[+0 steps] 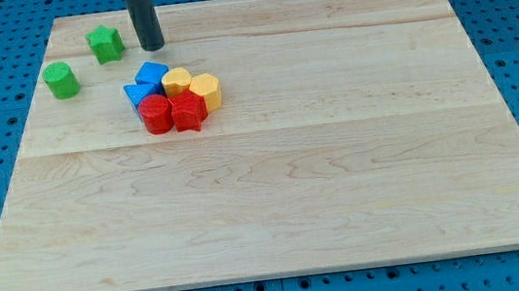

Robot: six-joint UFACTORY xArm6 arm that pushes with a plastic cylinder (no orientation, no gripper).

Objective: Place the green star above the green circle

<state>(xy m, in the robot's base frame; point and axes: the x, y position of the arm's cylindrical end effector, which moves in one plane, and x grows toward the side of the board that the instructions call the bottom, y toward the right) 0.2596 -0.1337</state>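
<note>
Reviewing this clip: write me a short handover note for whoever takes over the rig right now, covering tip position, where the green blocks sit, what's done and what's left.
Tip: my tip is down on the wooden board near the view's top left, just to the view's right of the green star, a small gap between them.
Blocks: the green circle sits lower and further to the view's left than the star. The cluster of blue, yellow and red blocks lies below the tip.
Done: the star is already higher in the view than the circle, but offset to the right.
Left: probably nudge the star leftward until it sits directly above the circle.
</note>
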